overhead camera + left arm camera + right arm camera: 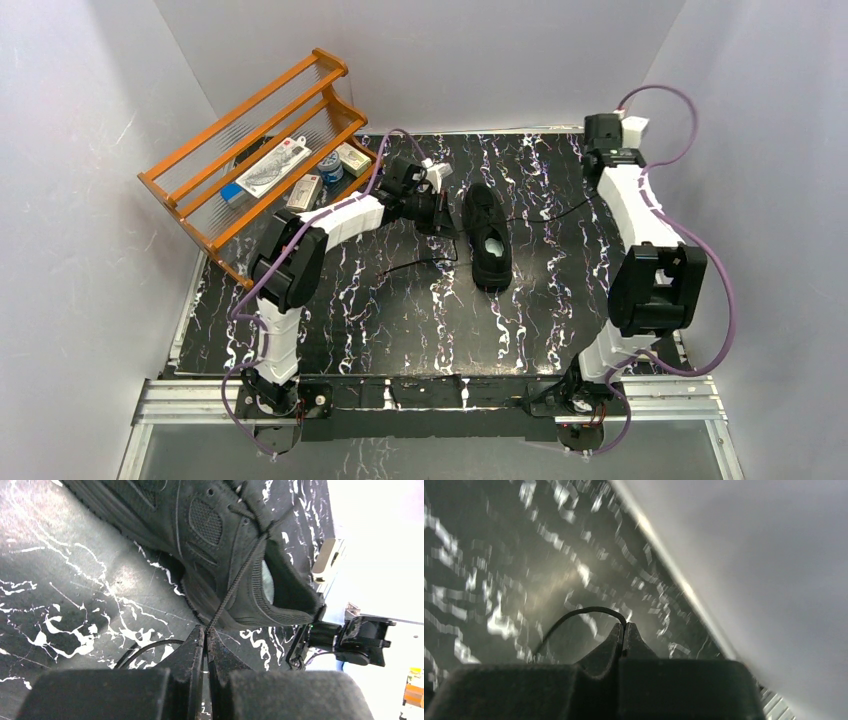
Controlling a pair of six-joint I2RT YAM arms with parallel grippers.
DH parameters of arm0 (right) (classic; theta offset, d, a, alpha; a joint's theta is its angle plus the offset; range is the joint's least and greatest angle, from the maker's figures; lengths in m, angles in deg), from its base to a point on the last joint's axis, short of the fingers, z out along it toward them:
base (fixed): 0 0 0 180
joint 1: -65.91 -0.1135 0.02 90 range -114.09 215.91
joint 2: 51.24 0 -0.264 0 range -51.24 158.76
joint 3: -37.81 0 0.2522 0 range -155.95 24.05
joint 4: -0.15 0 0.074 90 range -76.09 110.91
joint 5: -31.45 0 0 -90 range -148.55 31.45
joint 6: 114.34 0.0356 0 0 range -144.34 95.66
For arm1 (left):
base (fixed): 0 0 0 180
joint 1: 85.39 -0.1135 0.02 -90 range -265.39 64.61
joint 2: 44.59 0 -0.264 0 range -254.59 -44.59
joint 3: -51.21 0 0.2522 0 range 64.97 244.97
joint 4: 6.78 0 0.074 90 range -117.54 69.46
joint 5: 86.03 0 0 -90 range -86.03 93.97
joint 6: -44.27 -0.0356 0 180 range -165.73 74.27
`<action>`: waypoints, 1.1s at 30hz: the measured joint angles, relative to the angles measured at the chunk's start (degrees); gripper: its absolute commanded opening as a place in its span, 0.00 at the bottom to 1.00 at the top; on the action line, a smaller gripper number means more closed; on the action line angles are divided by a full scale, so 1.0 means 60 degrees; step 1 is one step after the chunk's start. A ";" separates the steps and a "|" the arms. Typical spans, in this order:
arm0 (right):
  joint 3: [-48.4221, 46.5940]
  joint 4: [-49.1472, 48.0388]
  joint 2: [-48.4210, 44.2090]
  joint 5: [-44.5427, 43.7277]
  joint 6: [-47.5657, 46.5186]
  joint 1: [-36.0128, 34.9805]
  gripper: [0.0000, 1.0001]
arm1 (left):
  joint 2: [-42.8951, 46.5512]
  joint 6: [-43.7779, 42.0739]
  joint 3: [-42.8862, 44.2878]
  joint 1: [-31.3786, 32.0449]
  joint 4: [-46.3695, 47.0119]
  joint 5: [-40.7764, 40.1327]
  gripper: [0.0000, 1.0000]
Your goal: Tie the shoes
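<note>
Arm bases (272, 395) are seen lowest in the top view. Past them, the shoe (488, 235) is lying on the table (400, 310). It could be dragged sideways if the lace (550, 212) is pulled too hard. The left gripper (438, 215) is just beside it, and the right gripper (603, 160) is well apart.

From the left wrist, the left gripper (205, 632) is seen pinched shut on the lace (239, 577), which could slip out. The shoe (220, 540) is just ahead.

From the right wrist, the right gripper (624, 628) is pinched shut on the lace (584, 611). No shoe is seen there.
</note>
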 measured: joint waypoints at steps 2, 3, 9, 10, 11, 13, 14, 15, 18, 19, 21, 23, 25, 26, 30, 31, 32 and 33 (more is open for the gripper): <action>0.0397 0.0426 -0.0022 0.0477 0.0492 -0.0419 0.00 | -0.0022 0.0029 0.0262 -0.0036 -0.0106 0.0113 0.00; 0.0572 0.0678 -0.0004 0.0634 0.0670 -0.0495 0.01 | -0.0022 0.0025 0.0382 -0.0047 -0.0131 0.0171 0.00; 0.1413 0.1359 -0.0040 0.1184 0.1089 -0.0259 0.64 | -0.0022 0.0022 0.0761 -0.0066 -0.0317 0.0350 0.00; 0.1446 0.1555 -0.0047 0.1377 0.1096 -0.0222 0.66 | -0.0022 0.0022 0.0765 -0.0066 -0.0364 0.0368 0.00; 0.1443 0.1690 -0.0047 0.1548 0.1104 -0.0222 0.70 | -0.0022 0.0022 0.0765 -0.0066 -0.0423 0.0382 0.00; 0.1443 0.1974 -0.0106 0.2124 0.1045 -0.0350 0.74 | -0.0022 0.0022 0.0761 -0.0066 -0.0525 0.0390 0.00; 0.1443 0.2102 -0.0164 0.2473 0.0958 -0.0503 0.74 | -0.0022 0.0018 0.0761 -0.0066 -0.0550 0.0390 0.00; 0.1443 0.2186 -0.0251 0.2878 0.0849 -0.0699 0.74 | -0.0022 0.0015 0.0750 -0.0066 -0.0572 0.0393 0.00; 0.1530 0.2076 -0.0739 0.4790 0.0280 -0.1439 0.73 | -0.0022 -0.0073 0.0743 -0.0066 -0.0714 0.0393 0.00; 0.1668 0.1898 -0.0994 0.5574 0.0098 -0.1683 0.72 | -0.0022 -0.0113 0.0743 -0.0066 -0.0780 0.0390 0.00; 0.1938 0.1698 -0.1435 0.7016 -0.0182 -0.2157 0.71 | -0.0022 -0.0175 0.0743 -0.0066 -0.0882 0.0390 0.00; 0.2095 0.1592 -0.1588 0.7985 -0.0397 -0.2437 0.69 | -0.0022 -0.0226 0.0743 -0.0066 -0.0943 0.0390 0.00; 0.2280 0.1410 -0.1512 0.8575 -0.0546 -0.2645 0.67 | -0.0022 -0.0240 0.0747 -0.0066 -0.0987 0.0390 0.00; 0.2371 0.1348 -0.1413 0.8779 -0.0576 -0.2714 0.65 | -0.0022 -0.0248 0.0750 -0.0066 -0.1027 0.0393 0.00; 0.2517 0.1137 -0.0805 0.8965 -0.0543 -0.2998 0.62 | -0.0022 -0.0251 0.0758 -0.0066 -0.1096 0.0397 0.00; 0.2517 0.1064 -0.0619 0.8914 -0.0514 -0.3078 0.61 | -0.0022 -0.0233 0.0765 -0.0066 -0.1100 0.0401 0.00; 0.2517 0.0976 -0.0430 0.8819 -0.0484 -0.3162 0.60 | -0.0022 -0.0222 0.0772 -0.0066 -0.1104 0.0404 0.00; 0.2524 0.0878 -0.0255 0.8706 -0.0470 -0.3257 0.58 | -0.0022 -0.0193 0.0787 -0.0066 -0.1107 0.0415 0.00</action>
